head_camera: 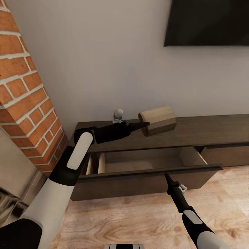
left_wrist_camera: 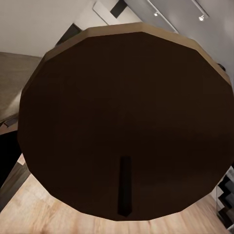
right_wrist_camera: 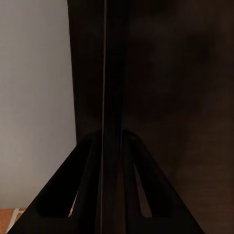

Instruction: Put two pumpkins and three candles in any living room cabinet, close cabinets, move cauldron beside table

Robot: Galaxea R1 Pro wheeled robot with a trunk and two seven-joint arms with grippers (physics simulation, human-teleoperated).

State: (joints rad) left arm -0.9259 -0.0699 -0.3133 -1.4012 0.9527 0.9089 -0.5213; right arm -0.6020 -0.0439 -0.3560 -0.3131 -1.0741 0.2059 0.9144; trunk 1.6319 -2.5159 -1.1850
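A beige-tan candle (head_camera: 158, 120) hangs on its side just above the top of the dark brown cabinet (head_camera: 214, 129), with my left gripper (head_camera: 145, 124) shut on its left end. In the left wrist view the candle's (left_wrist_camera: 122, 112) dark round face with its wick lies close against the camera. Below it a long cabinet drawer (head_camera: 145, 178) stands pulled out, and its pale wooden inside looks bare. My right gripper (head_camera: 168, 177) is nearly shut, its tip at the top edge of the drawer front. In the right wrist view its fingers (right_wrist_camera: 104, 97) stand a little apart, with the dark edge of the drawer front between them.
A red brick column (head_camera: 24, 90) rises at the left, close to my left arm. A dark screen (head_camera: 207, 20) hangs on the wall above the cabinet. A small white-grey object (head_camera: 118, 116) stands on the cabinet top at the back. Pale wood floor (head_camera: 138, 221) lies in front.
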